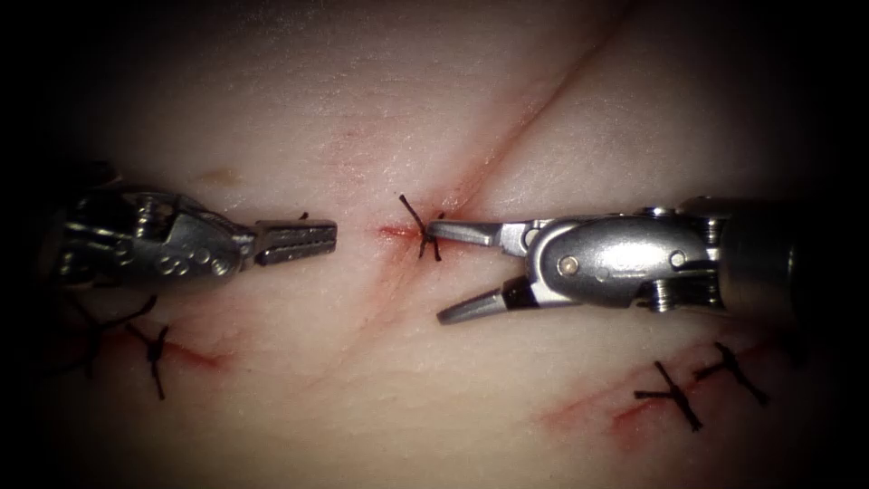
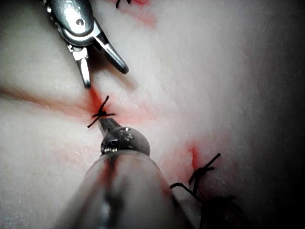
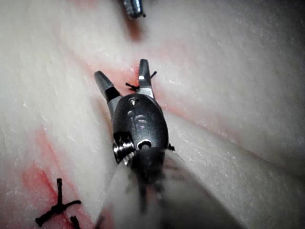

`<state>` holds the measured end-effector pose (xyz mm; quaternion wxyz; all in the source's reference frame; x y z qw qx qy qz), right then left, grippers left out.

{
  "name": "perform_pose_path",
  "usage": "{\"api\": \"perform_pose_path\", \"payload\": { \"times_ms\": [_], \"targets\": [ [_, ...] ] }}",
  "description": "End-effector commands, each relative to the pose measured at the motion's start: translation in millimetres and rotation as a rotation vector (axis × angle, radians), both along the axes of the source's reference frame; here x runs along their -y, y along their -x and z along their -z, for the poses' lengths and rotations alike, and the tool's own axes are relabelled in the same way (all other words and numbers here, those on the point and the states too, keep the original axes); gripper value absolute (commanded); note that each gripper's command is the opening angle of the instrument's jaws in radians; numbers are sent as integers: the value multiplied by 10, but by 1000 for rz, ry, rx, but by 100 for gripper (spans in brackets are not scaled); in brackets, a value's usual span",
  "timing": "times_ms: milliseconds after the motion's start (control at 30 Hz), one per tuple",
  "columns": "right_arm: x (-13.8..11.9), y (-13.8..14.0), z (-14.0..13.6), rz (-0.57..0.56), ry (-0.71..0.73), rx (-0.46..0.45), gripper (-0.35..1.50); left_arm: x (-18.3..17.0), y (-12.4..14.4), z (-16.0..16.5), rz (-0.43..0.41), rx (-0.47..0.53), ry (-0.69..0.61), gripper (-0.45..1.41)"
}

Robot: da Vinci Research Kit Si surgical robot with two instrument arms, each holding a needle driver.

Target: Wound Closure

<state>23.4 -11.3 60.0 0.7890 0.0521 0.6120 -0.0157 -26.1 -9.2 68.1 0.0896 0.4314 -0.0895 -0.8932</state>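
The tissue carries a cut that runs down to a tied stitch with short dark tails. My right tool stands open just right of that stitch, its upper jaw tip almost touching the knot, and it holds nothing. My left tool lies left of the cut, apart from the stitch. It is shut, with a short cut end of thread sticking out at its upper edge. In the left wrist view the knot sits just beyond the left jaws.
Tied stitches with dark tails sit on other cuts: at the lower left under the left tool, and two at the lower right. Red fluid stains the tissue around each cut.
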Motion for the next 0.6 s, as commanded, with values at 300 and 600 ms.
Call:
{"api": "perform_pose_path", "payload": {
  "times_ms": [300,600],
  "targets": [
    [9,41,17,-72,7,43,148,-14,-8,-57,82,-4,-68,-45],
    [18,45,14,-85,22,49,146,-17,-30,-102,167,-41,-268,-10]
  ]
}}
